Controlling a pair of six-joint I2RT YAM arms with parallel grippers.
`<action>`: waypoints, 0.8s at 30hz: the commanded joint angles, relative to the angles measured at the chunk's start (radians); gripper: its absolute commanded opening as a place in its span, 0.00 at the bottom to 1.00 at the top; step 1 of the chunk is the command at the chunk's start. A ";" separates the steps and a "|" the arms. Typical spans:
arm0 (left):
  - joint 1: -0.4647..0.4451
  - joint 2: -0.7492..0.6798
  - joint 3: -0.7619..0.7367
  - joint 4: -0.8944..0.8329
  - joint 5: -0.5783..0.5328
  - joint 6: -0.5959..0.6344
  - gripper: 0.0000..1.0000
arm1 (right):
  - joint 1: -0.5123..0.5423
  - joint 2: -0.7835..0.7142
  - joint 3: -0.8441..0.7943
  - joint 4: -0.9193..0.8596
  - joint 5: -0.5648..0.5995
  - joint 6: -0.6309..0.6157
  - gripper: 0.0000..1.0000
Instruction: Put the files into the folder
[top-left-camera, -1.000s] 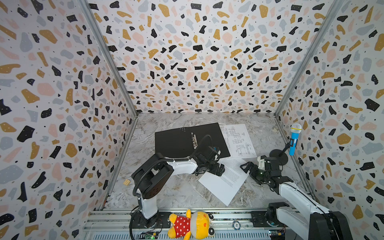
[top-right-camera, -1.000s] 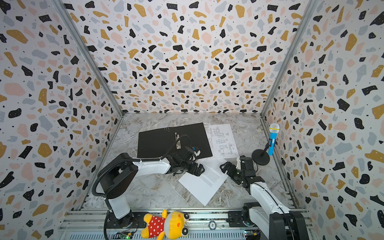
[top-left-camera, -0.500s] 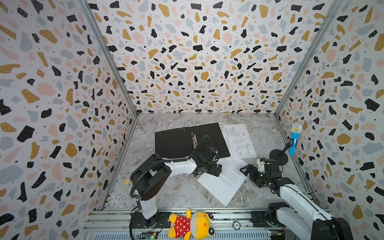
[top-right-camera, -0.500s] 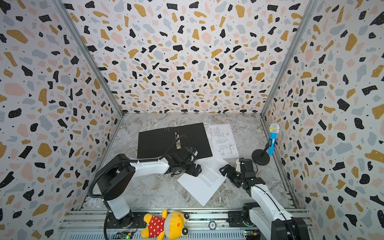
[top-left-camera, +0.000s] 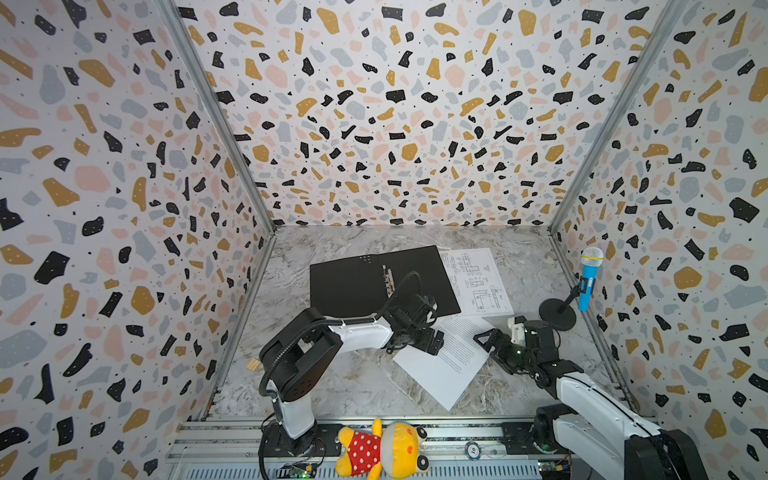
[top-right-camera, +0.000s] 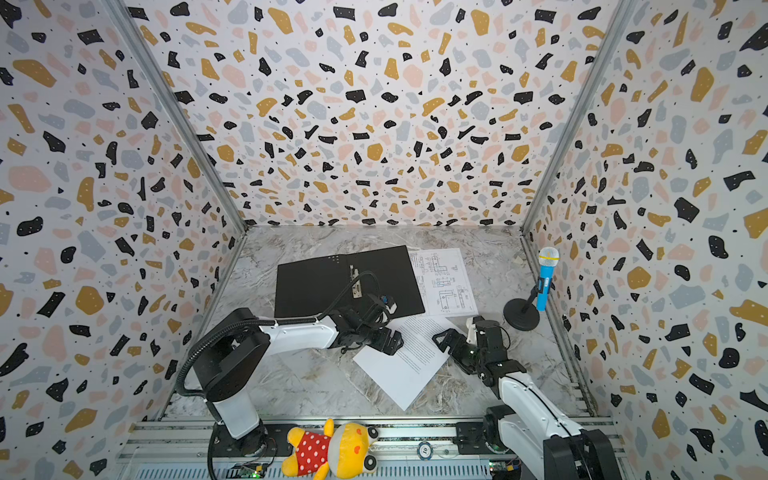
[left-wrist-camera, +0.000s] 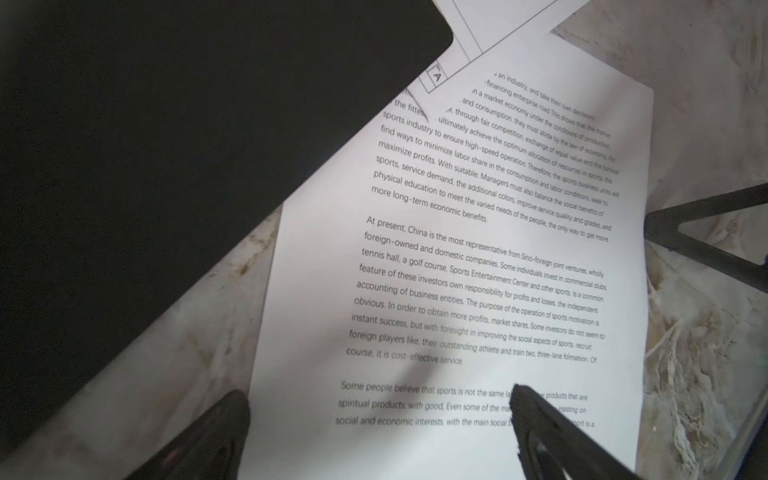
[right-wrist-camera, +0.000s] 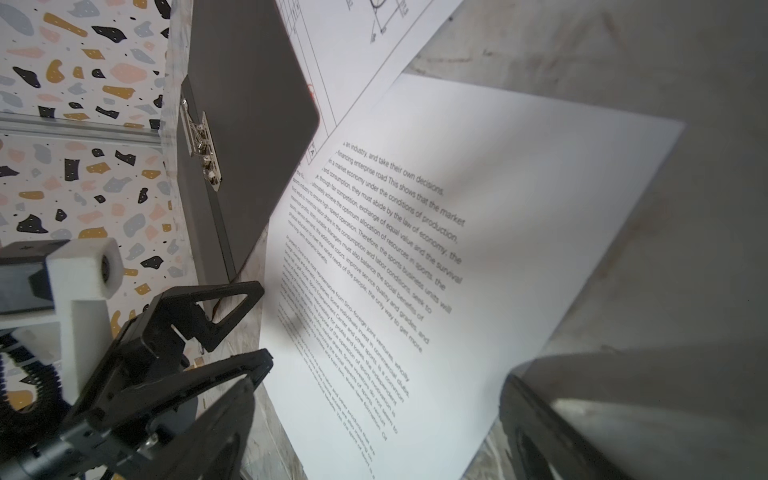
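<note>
The folder (top-left-camera: 353, 286) is lying open, black side up, at the far middle of the table (top-left-camera: 332, 386). The drawing sheet (top-left-camera: 478, 282) is lying just right of it, its edge tucked under the cover. The text sheet (top-left-camera: 449, 370) is lying skewed nearer, with its far corner under both. The left fingers (left-wrist-camera: 540, 424) and right fingers (left-wrist-camera: 658, 226) are standing spread at its opposite edges, gripping nothing. The flat paper is probably offering little to pinch, so it risks creasing or dragging the drawing along. Writing is showing: "At present, China is the most representative", and a boxed "A".
</note>
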 joint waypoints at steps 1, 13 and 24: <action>-0.005 0.041 -0.036 -0.019 0.114 -0.009 0.99 | 0.009 0.038 -0.055 -0.084 0.007 0.035 0.93; -0.005 0.061 -0.067 0.166 0.255 -0.122 1.00 | 0.009 0.049 -0.092 0.053 -0.029 0.115 0.93; -0.005 0.071 -0.091 0.322 0.324 -0.202 1.00 | 0.009 0.135 -0.093 0.098 -0.022 0.106 0.88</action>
